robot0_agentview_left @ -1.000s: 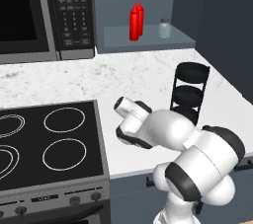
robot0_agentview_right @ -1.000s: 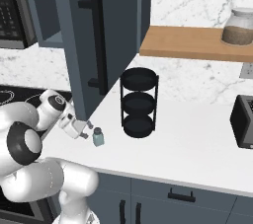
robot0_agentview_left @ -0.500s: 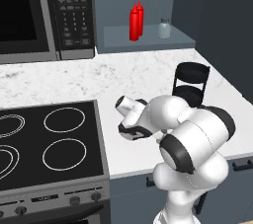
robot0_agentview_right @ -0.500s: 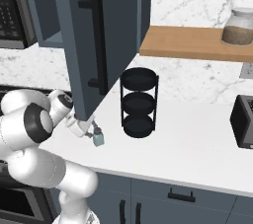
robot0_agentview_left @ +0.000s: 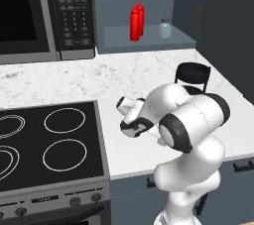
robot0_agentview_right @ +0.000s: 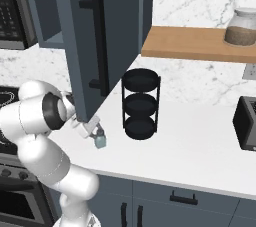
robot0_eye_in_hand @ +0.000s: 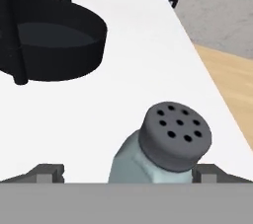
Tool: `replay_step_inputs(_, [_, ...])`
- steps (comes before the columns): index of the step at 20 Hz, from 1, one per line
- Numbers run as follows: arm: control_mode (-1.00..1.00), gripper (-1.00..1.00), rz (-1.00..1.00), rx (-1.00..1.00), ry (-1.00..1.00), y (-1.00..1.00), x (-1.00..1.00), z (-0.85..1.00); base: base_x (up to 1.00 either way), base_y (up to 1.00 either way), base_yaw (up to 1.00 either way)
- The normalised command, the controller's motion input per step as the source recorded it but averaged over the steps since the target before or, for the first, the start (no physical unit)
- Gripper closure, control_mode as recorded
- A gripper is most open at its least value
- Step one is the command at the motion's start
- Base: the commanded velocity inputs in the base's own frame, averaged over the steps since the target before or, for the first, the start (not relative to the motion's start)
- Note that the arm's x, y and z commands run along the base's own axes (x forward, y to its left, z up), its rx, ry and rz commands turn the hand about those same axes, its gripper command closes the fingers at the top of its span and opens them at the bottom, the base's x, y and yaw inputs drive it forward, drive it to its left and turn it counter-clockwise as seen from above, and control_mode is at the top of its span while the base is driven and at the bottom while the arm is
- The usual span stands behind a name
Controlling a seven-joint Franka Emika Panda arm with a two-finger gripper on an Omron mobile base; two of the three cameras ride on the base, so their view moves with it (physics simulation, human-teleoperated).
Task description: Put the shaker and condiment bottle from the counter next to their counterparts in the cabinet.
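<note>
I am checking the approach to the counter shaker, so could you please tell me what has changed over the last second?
The arm has raised its elbow and swung right, bringing the open tool down around the small pale grey-green shaker with the grey perforated cap; the fingers flank it, not yet closed. The shaker, the black three-tier round rack, and the two red squeeze bottles in the cabinet stayed put.

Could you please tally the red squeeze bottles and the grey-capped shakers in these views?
Red squeeze bottles: 2, front bottle and rear bottle
Shakers: 2, cabinet shaker and counter shaker
Total: 4
</note>
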Motion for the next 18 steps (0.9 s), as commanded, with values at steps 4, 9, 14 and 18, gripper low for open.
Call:
replay_step_inputs(4, [-1.0,-1.0,-0.02,0.01,0.08,-0.39,0.0,-0.13,0.0,0.0,0.0])
replay_step_inputs(9, [-1.0,1.0,-0.03,0.0,0.08,-0.19,0.02,-0.32,0.0,0.0,0.0])
replay_step_inputs(14, [-1.0,1.0,-0.01,0.04,0.02,-0.46,-0.02,-0.18,0.0,0.0,0.0])
replay_step_inputs(18, [-1.0,1.0,0.0,0.02,0.0,-0.36,-0.18,0.08,0.0,0.0,0.0])
